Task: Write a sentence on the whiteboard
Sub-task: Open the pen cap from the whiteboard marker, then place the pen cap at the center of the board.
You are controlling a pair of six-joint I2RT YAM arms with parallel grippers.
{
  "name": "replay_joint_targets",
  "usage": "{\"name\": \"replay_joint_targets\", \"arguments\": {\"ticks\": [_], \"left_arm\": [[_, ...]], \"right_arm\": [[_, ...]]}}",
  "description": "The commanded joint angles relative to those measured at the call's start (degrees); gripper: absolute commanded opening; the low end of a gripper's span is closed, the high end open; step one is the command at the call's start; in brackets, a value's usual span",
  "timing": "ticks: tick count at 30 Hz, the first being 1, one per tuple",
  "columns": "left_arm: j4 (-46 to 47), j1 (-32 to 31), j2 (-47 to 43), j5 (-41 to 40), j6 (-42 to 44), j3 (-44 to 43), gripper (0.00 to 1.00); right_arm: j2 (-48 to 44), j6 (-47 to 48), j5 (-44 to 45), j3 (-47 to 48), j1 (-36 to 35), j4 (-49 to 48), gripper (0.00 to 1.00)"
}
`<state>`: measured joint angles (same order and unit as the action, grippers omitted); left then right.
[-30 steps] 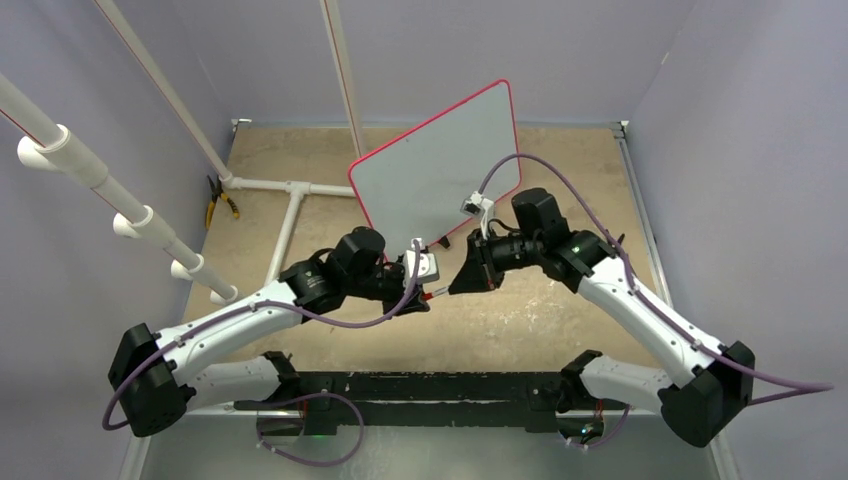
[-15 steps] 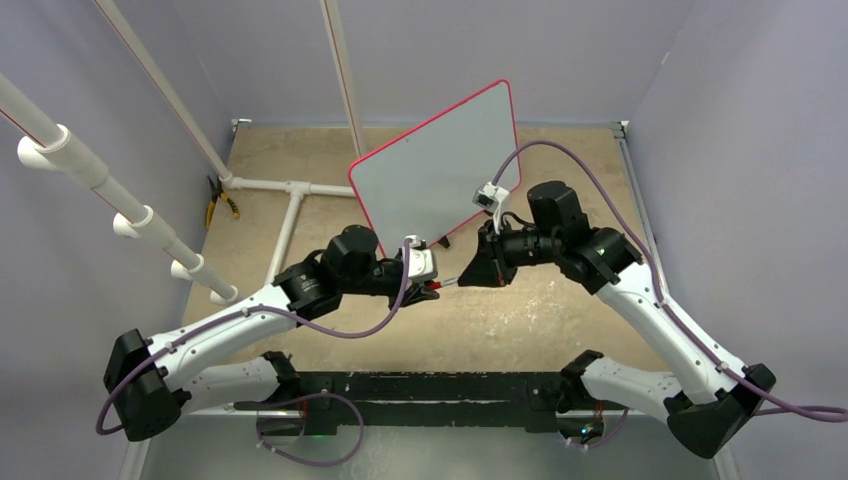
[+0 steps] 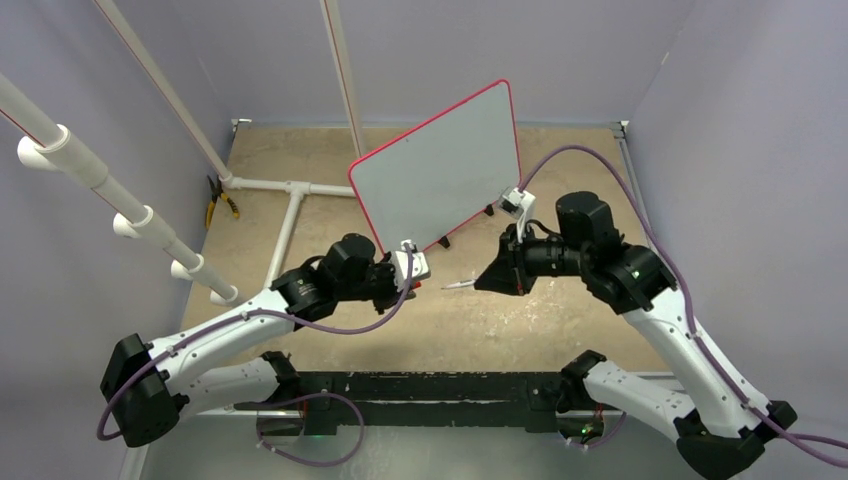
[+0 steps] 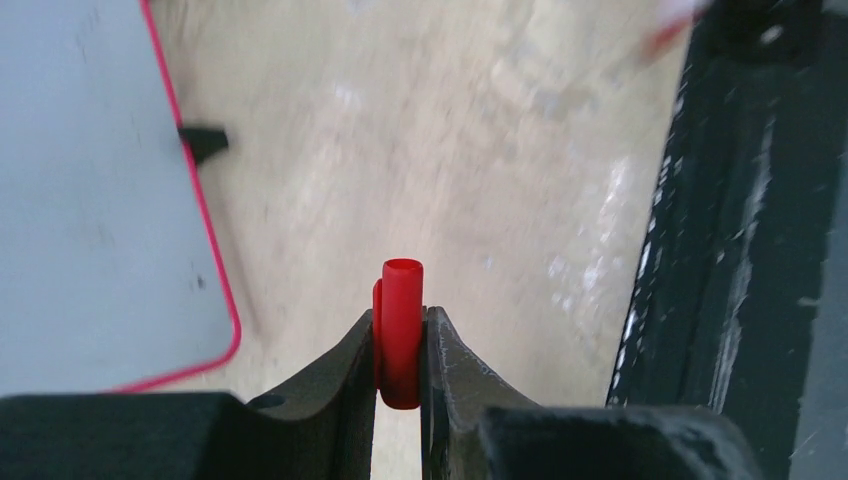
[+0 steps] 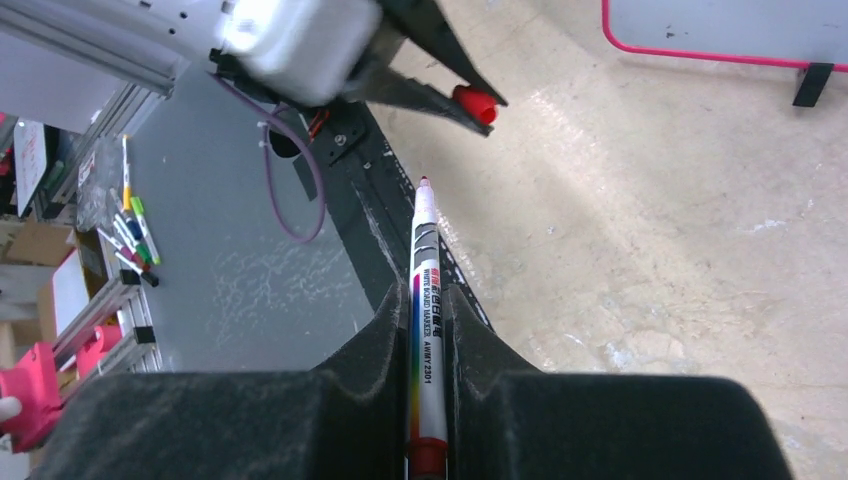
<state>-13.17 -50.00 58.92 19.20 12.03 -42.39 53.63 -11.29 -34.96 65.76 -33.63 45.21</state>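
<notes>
The whiteboard (image 3: 435, 170) lies tilted at the back of the table, with a red rim and a blank pale surface. No lettering shows on it. Its corner shows in the left wrist view (image 4: 90, 200) and its edge in the right wrist view (image 5: 720, 25). My left gripper (image 3: 413, 287) is shut on a red marker cap (image 4: 400, 335). My right gripper (image 3: 492, 280) is shut on a white whiteboard marker (image 5: 426, 270). The marker is uncapped and its red tip points at the left gripper (image 5: 470, 100). A gap separates tip and cap.
A white PVC pipe frame (image 3: 290, 200) lies at the back left, with yellow-handled pliers (image 3: 216, 205) beside it. A black rail (image 3: 430, 385) runs along the near edge. Several coloured markers (image 5: 130, 235) lie off the table beyond the near edge.
The two grippers have pulled apart. The right one moved right with the marker and the left one drew back left with the cap, so the marker's tip is now bare.
</notes>
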Motion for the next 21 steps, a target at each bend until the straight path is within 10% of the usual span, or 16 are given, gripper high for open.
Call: {"name": "replay_joint_targets", "arguments": {"ticks": [1,21], "left_arm": [[-5.77,0.84,-0.55,-8.09,1.4,1.39,0.0],[-4.3,2.17,-0.83,-12.89,-18.39,-0.29,0.0]], "right_arm": [[-2.85,1.18,1.54,3.43,-0.68,3.76,0.0],[-5.19,-3.59,15.8,-2.74,-0.91,-10.57,0.0]]}}
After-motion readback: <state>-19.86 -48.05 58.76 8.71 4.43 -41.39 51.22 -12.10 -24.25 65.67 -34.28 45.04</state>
